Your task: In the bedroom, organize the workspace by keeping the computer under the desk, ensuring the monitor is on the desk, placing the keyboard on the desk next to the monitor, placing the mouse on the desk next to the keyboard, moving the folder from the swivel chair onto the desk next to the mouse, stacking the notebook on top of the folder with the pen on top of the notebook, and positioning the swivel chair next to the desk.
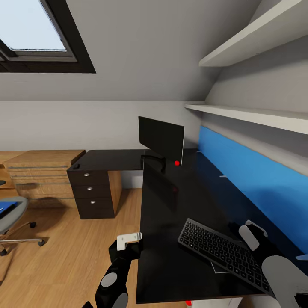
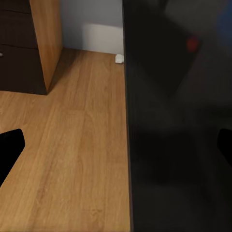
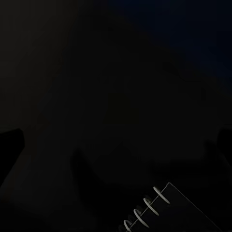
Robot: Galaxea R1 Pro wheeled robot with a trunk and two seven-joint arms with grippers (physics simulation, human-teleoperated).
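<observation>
The desk (image 1: 171, 201) has a glossy black top, and the black monitor (image 1: 161, 138) stands at its inner corner. The silver-grey keyboard (image 1: 222, 251) lies askew near the desk's front edge. My right gripper (image 1: 251, 233) hovers over the desktop beside the keyboard's right end; it is open and empty, and the right wrist view shows a spiral-bound notebook (image 3: 166, 210) corner beneath it. My left gripper (image 1: 128, 241) is open over the desk's left edge (image 2: 126, 121). At the far left stands the swivel chair (image 1: 10, 220), with the blue folder (image 1: 6, 205) on its seat. A small dark lump (image 1: 76, 166), maybe the mouse, sits on the desk's far left corner.
A black three-drawer unit (image 1: 91, 191) holds up the desk's left wing, with a light wooden drawer chest (image 1: 40, 175) beyond it. A blue wall panel (image 1: 252, 171) and two white shelves (image 1: 256, 113) run along the right. Wooden floor (image 2: 72, 145) lies left of the desk.
</observation>
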